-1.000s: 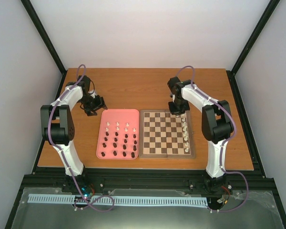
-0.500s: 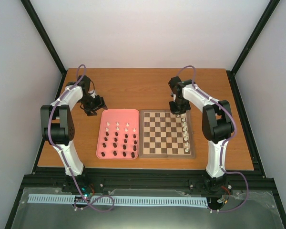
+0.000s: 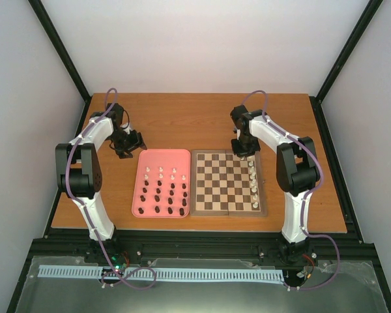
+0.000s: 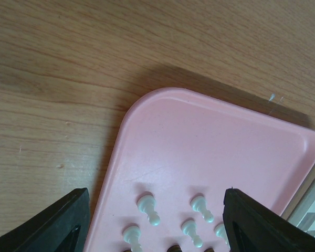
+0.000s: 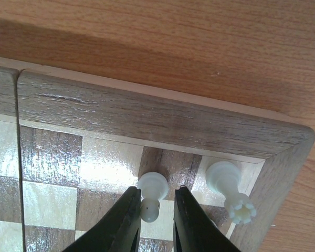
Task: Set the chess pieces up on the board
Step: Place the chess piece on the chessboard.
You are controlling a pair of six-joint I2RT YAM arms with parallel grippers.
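right gripper (image 5: 157, 190): fingers narrow, astride white pawn (image 5: 152, 182), small gap | place: board (image 5: 147, 123), next to far-right corner | left gripper (image 4: 155, 192): fingers wide, holding nothing, left of board

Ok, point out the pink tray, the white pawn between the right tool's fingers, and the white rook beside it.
pink tray (image 4: 215, 142): left wrist view, bare floor near its far corner.
white pawn (image 5: 151, 186): right wrist view, its wide rounded part.
white rook (image 5: 231, 191): right wrist view, middle of its stem.
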